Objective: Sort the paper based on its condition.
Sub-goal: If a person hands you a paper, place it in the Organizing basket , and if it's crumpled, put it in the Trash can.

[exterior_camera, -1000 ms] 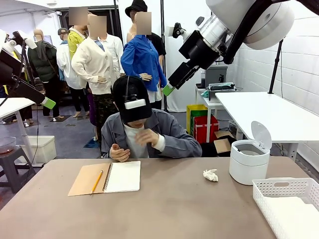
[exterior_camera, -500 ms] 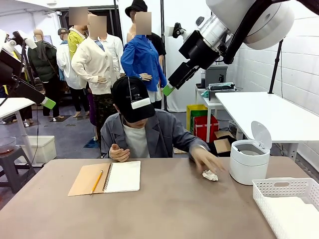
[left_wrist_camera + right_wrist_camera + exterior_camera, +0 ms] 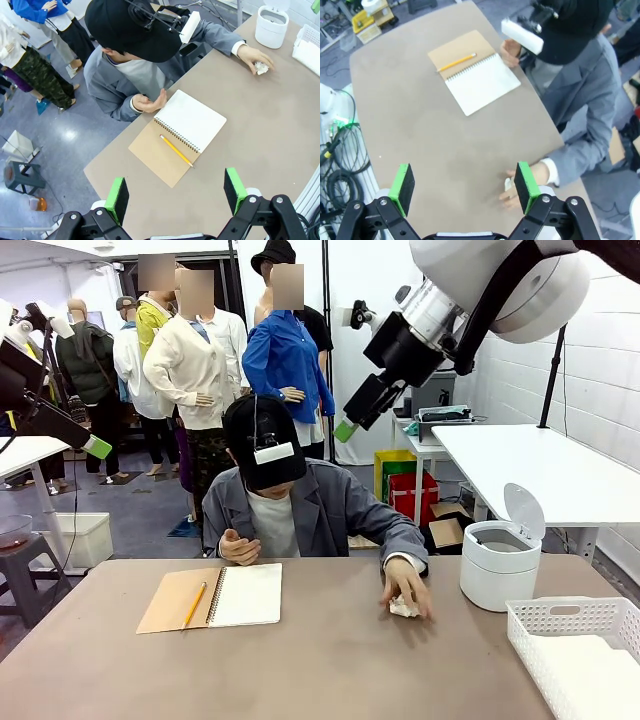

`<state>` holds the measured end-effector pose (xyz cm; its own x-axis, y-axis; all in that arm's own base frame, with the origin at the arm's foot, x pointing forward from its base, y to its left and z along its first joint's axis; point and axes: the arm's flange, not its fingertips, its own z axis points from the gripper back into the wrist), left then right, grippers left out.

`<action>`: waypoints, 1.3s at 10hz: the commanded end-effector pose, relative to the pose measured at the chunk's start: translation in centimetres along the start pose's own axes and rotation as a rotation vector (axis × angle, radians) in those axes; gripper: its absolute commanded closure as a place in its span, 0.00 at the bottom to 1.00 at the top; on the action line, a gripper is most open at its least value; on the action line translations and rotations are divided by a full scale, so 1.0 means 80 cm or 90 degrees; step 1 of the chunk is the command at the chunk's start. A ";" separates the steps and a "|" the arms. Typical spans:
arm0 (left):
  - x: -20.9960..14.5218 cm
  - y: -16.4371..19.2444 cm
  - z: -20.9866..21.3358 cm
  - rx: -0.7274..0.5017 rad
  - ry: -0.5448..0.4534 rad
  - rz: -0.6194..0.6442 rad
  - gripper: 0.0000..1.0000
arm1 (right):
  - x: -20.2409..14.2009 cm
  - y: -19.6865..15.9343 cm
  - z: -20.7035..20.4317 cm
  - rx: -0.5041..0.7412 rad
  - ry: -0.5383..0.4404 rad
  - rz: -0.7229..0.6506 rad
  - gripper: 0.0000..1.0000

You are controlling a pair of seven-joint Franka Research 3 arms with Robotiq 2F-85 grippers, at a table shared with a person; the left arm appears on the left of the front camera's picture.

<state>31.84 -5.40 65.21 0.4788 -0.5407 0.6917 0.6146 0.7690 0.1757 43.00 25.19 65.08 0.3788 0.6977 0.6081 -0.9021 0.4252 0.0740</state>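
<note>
A small crumpled white paper ball lies on the brown table near its far right side, and the person's hand rests over it. The left wrist view shows the ball under the same hand, while in the right wrist view the ball peeks out beside the fingers. My left gripper hangs high at the far left and its jaws stand open, holding nothing. My right gripper hovers high above the person, open with nothing between its pads.
An open spiral notebook with a yellow pencil on it lies at the table's left. A small white lidded bin stands open at the right. A white slotted basket sits at the near right corner.
The person's hand dropped from face height to the table and now covers the paper ball. My right gripper drifted slightly right and down. My left gripper stayed still.
</note>
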 end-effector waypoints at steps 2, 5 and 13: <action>0.000 0.001 0.001 0.001 -0.001 0.001 0.00 | 0.002 -0.001 0.000 -0.001 0.015 -0.016 0.00; 0.000 0.001 0.001 0.001 -0.001 0.001 0.00 | 0.002 -0.005 -0.001 0.002 0.021 -0.022 0.00; 0.000 0.001 0.001 0.001 -0.001 0.001 0.00 | -0.008 -0.040 -0.026 -0.022 0.111 -0.096 0.00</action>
<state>31.84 -5.40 65.22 0.4787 -0.5406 0.6918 0.6146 0.7690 0.1757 44.70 24.38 62.89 0.4869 0.7113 0.5069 -0.8557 0.5050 0.1133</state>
